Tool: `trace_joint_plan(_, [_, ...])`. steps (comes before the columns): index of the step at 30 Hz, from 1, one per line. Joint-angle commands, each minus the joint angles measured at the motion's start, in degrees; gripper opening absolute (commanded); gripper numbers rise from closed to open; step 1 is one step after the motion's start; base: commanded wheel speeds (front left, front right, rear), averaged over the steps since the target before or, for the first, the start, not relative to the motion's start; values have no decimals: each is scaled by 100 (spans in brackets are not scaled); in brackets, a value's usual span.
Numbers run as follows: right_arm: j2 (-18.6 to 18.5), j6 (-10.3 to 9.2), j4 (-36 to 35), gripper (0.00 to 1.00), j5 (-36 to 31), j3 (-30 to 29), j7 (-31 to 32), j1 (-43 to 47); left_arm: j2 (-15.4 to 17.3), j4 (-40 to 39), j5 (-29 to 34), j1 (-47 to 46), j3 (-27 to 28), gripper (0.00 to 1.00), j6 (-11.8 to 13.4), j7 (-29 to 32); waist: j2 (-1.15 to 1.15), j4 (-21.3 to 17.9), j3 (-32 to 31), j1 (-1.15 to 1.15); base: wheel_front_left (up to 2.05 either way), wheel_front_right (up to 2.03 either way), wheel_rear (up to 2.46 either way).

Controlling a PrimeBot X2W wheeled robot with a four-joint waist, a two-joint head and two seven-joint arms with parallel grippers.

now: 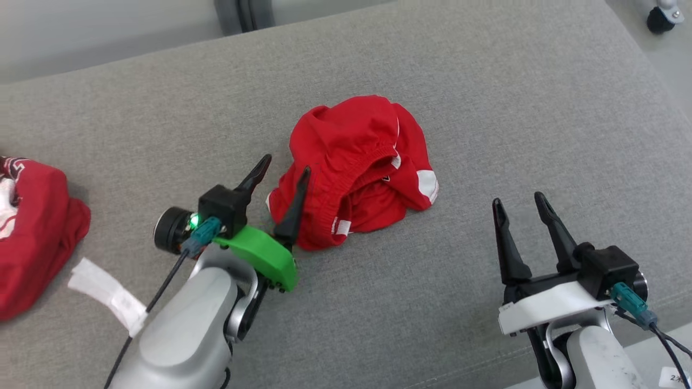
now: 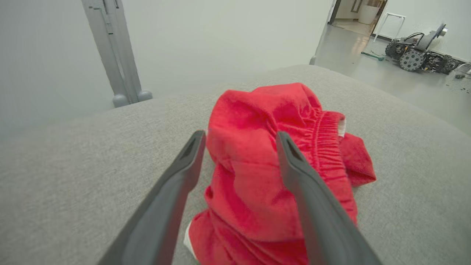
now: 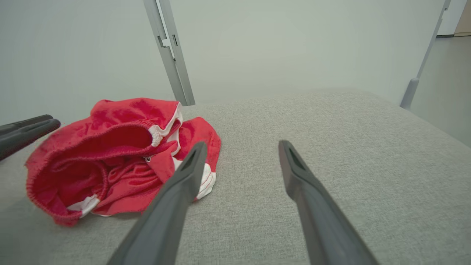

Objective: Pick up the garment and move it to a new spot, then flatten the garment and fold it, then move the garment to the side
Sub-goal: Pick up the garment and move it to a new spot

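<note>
A: Looking for the red garment (image 1: 357, 162).
B: Heaped mid grey cushion (image 1: 486, 97), elastic waistband gaping open.
A: Checking the left gripper (image 1: 283, 174).
B: Fingers spread apart, gripping nothing, one crossing the heap's left edge.
A: And the right gripper (image 1: 518, 201)?
B: Fingers spread too, empty, over bare cushion, apart from the garment.

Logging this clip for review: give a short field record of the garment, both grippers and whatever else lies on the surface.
garment: red shorts, crumpled heap on grey cushion, unfolded
left gripper: open, fingers either side of the heap's near edge, nothing gripped
right gripper: open, over bare cushion, apart from the shorts
other items: second red garment at far left
</note>
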Motion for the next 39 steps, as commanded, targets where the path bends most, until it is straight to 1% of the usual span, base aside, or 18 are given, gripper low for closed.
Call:
trace_joint_plan(1, [-16,-1,34,100,23,32,-4,125,-15,-199,126,337,240,100,71,-18,0,688,-713,0,0,0,0])
trace_joint_plan(5, [-14,-1,97,100,45,125,-4,250,-81,-794,333,1204,1099,100,219,-10,0,980,-1013,0,0,0,0])
trace_joint_plan(8, [-18,-1,119,100,57,120,-4,348,-149,-1253,585,1761,1657,100,267,-13,0,1128,-1181,0,0,0,0])
trace_joint_plan(11, [-16,-1,128,100,47,104,-4,429,-228,-1729,972,2340,2214,100,309,-10,0,1231,-1308,0,0,0,0])
trace_joint_plan(14, [-15,-1,144,100,36,100,-4,522,-296,-2080,1385,2837,2596,100,240,-9,0,1284,-1398,0,0,0,0])
trace_joint_plan(19, [-16,-1,133,100,8,115,-4,672,-529,-2425,1921,3581,3191,100,94,-10,0,1295,-1508,0,0,0,0])
trace_joint_plan(22, [-16,-1,84,100,0,117,-3,791,-646,-2503,2164,3891,3417,100,-22,-10,0,1277,-1551,0,0,0,0])
trace_joint_plan(28, [-16,-1,16,100,-45,181,-3,957,-876,-2662,2466,4258,3779,100,-148,-10,0,1205,-1598,0,0,0,0])
trace_joint_plan(32, [-15,-1,22,100,-40,198,-3,990,-946,-2687,2602,4328,3882,100,-266,-10,0,1162,-1607,0,0,0,0])
trace_joint_plan(39, [-15,-1,19,100,-23,134,-3,974,-981,-2708,2665,4310,3923,100,-336,-10,0,1157,-1601,0,0,0,0])
